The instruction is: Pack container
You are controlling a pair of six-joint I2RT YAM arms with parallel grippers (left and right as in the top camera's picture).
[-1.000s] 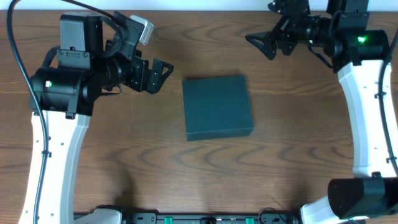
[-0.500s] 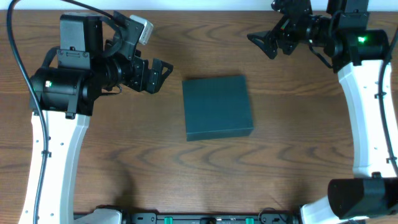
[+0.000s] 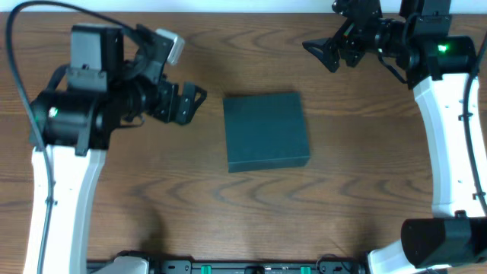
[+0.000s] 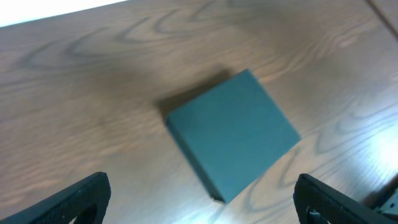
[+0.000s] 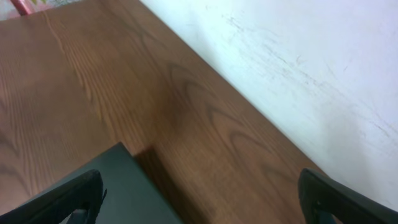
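The container (image 3: 266,131) is a dark teal-green square box lying flat at the middle of the wooden table, its lid down. My left gripper (image 3: 189,103) hovers to its left, open and empty, apart from the box. The left wrist view looks down on the container (image 4: 233,142), with the left gripper (image 4: 199,191) spread wide and nothing between its fingers. My right gripper (image 3: 319,55) hangs open near the table's far edge, up and right of the box. One corner of the container (image 5: 118,186) shows below the right gripper (image 5: 200,186).
The brown wooden table (image 3: 152,190) ends at a white wall (image 5: 298,56) close behind the right gripper. A small pink object (image 5: 18,6) shows at the far edge in the right wrist view. Both white arm bases stand at the table's sides.
My left arm has shifted a little to the left and its gripper has moved slightly back from the box. The right gripper has barely moved. The container lies where it was.
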